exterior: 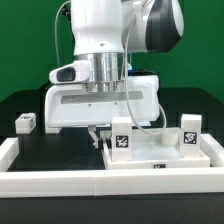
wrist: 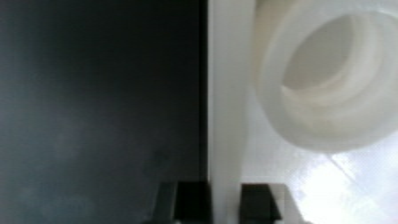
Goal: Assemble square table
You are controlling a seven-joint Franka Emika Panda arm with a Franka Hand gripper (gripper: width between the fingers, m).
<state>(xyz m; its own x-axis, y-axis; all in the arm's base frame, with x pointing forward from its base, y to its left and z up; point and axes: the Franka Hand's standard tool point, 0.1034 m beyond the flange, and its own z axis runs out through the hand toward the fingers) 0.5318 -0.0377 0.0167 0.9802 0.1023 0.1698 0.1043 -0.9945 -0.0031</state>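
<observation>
**Gripper clamped on the tabletop's rim**

Gripper (wrist: 226, 200) fingers are pressed together on the thin raised rim (wrist: 221, 90) of the white square tabletop (exterior: 160, 152), one pad on either side of the wall. In the wrist view a round socket (wrist: 338, 70) moulded into the tabletop lies just inside the rim.

In the exterior view the gripper (exterior: 99, 133) hangs straight down at the tabletop's edge on that view's left. The tabletop lies flat on the black table (exterior: 30, 150), close to the white border rail (exterior: 60, 180) in front. One small tagged leg block (exterior: 25, 122) stands well apart on that view's left and a taller one in the tabletop's right corner. A third tagged piece (exterior: 122, 141) sits just beside the gripper; whether it is a leg I cannot tell.

A leg already appears fitted, so this looks like a later step: positioning the tabletop. Next likely comes turning it on the table, which needs a firm pinch and level travel so the rim does not slip or tilt.
</observation>
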